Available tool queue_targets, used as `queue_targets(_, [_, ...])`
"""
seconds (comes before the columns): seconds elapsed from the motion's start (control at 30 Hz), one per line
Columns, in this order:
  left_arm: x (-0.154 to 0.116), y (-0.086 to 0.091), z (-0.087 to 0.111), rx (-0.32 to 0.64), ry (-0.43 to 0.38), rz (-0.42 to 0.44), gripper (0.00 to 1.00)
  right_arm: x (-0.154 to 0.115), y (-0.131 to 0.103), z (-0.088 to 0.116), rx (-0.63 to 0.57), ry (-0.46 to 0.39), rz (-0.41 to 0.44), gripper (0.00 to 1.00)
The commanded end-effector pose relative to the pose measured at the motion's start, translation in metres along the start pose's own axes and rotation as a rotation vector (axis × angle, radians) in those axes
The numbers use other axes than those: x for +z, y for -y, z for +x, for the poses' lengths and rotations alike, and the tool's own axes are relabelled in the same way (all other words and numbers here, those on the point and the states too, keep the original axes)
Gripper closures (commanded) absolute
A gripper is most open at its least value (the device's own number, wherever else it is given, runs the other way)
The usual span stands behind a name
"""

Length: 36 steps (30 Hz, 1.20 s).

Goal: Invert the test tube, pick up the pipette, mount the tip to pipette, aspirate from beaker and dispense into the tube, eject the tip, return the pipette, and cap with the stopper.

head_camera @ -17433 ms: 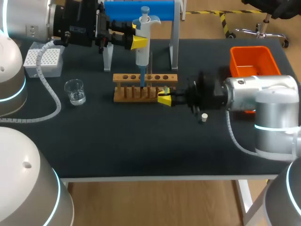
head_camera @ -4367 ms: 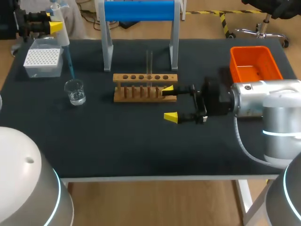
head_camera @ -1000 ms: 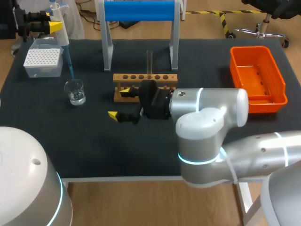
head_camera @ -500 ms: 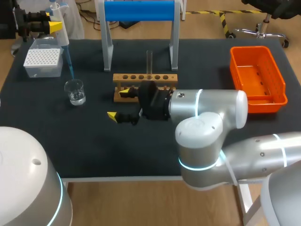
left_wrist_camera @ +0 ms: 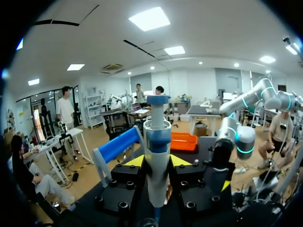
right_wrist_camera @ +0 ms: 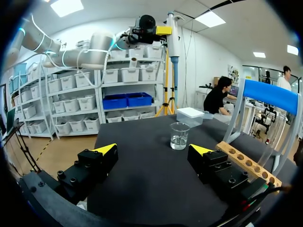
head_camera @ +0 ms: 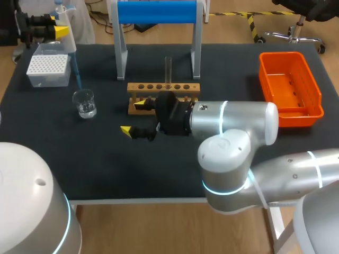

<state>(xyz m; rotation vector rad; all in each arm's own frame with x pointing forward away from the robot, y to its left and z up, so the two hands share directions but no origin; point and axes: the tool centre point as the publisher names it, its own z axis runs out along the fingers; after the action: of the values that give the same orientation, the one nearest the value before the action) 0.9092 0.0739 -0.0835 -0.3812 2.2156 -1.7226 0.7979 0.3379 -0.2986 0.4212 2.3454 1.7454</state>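
My left gripper (head_camera: 60,32) is shut on the white and blue pipette (head_camera: 68,45) at the table's far left; in the left wrist view the pipette (left_wrist_camera: 157,156) stands upright between the fingers. Its mounted tip hangs just above the glass beaker (head_camera: 85,102). A clear test tube (head_camera: 168,69) stands upright in the wooden rack (head_camera: 164,98). My right gripper (head_camera: 133,117) reaches across in front of the rack, open and holding nothing. The right wrist view has the beaker (right_wrist_camera: 180,136) ahead of the open right gripper (right_wrist_camera: 152,150), with the pipette (right_wrist_camera: 173,42) above it. The stopper is hidden.
A white tip box (head_camera: 48,69) sits at the far left behind the beaker. A blue-topped stand (head_camera: 156,11) rises behind the rack. An orange bin (head_camera: 290,87) is at the right. My right arm (head_camera: 233,124) covers the table's middle.
The right gripper has moved to the left in front of the rack. The left gripper and the pipette have moved from the rack to the far left.
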Motion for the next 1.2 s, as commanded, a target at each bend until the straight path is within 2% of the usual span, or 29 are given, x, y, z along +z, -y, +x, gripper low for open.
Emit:
queue_targets(0.03, [0.005, -0.013, -0.008, 0.002, -0.001, 0.011, 1.0, -0.001, 0.0, 0.0, 0.0, -0.003, 0.002, 0.0])
queue_targets(0.37, [0.011, -0.035, -0.02, -0.001, 0.004, 0.017, 1.0, -0.001, 0.0, 0.0, 0.0, -0.003, 0.002, 0.0])
queue_targets(0.93, [0.02, -0.073, -0.027, -0.047, 0.017, 0.031, 1.0, -0.001, 0.0, 0.0, 0.0, -0.003, 0.002, 0.0])
queue_targets(1.2, [0.022, -0.086, -0.029, -0.058, 0.034, 0.03, 1.0, -0.001, 0.0, 0.0, 0.0, -0.003, 0.002, 0.0])
